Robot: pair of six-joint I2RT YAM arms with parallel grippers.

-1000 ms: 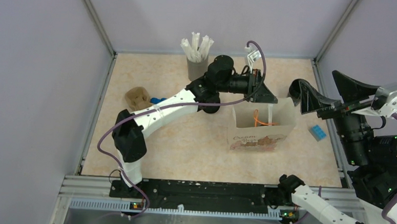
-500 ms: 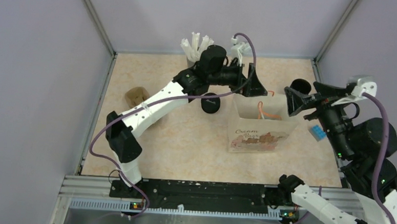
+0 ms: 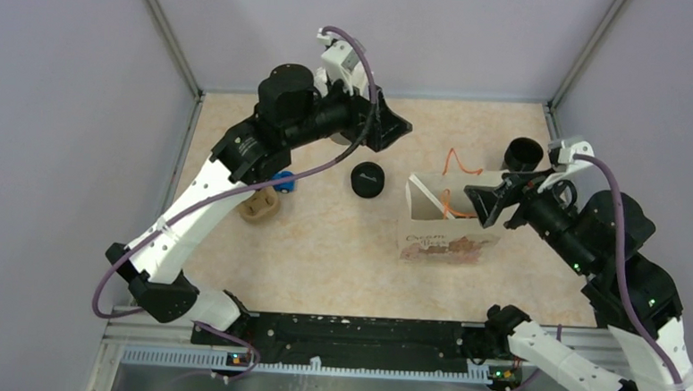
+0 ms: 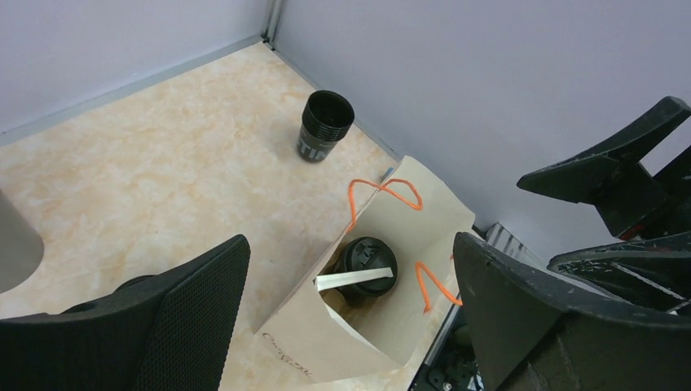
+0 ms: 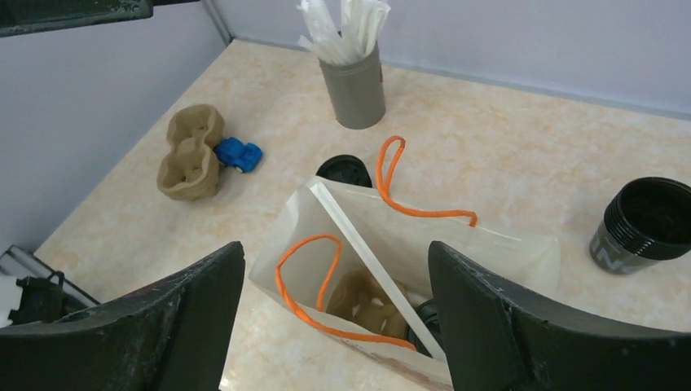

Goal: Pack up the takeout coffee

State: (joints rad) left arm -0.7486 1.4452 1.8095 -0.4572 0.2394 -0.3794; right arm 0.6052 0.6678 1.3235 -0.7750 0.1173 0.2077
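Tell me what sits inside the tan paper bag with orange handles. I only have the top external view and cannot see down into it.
Observer: The left wrist view shows a black lidded disposable cup standing upright at the bottom of the tan paper bag.
Operator: Is anything on top of it?
Observer: A white wrapped straw lies across its lid.
Operator: Is anything else in there?
Observer: The right wrist view shows what looks like a brown moulded-pulp cup carrier in the bag beside the cup.
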